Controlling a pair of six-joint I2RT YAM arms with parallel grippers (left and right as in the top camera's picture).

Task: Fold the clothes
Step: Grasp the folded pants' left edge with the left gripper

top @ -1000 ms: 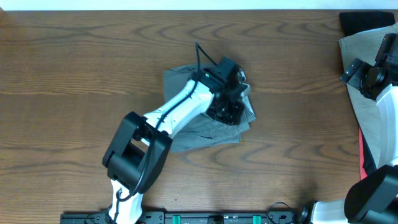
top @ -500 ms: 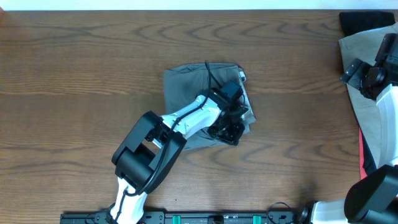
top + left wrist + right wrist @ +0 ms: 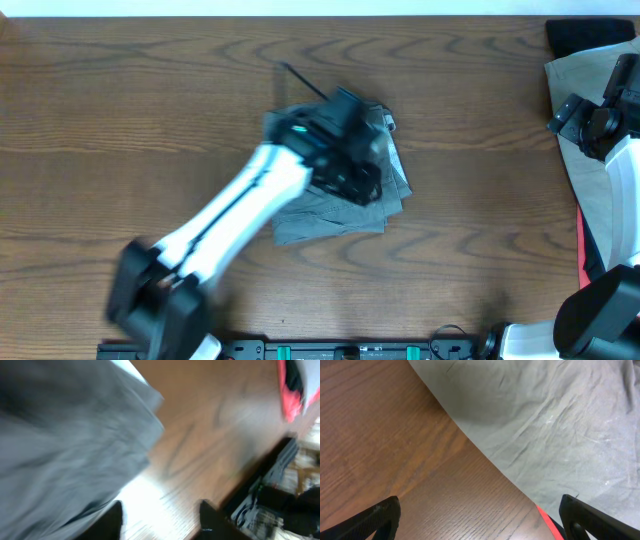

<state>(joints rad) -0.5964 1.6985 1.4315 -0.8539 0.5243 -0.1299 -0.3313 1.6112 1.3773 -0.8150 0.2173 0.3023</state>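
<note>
At the middle of the table (image 3: 120, 100), from overhead: shows the grey shorts (image 3: 330, 215) as a rough folded wad, with the left arm (image 3: 240, 200) reaching in from 7 o'clock and covering their 12 to 3 o'clock part. Blurs the left gripper (image 3: 355, 180) too much to tell its opening. Places the right arm (image 3: 600, 120) at the 3 o'clock edge, over a beige cloth (image 3: 595, 215), with a black piece (image 3: 580, 35) at 1 o'clock and a red strip (image 3: 581, 240) at 4 o'clock.

From the left wrist: settles what overhead leaves open. Shows the fingers spread, bare wood between them, nothing pinched. Fills 9 to 12 o'clock with smeared grey cloth, just beside the tips.

From the right wrist: shows the right gripper (image 3: 482, 520) spread wide above the wood, empty. Puts the beige cloth from 12 to 4 o'clock and a red sliver at 5 o'clock, neither touched.

Probably a smoothing step on the wad. Best done by pressing the top layer flat, squaring its loose 4 o'clock corner, then lifting straight up to avoid dragging a layer open.
</note>
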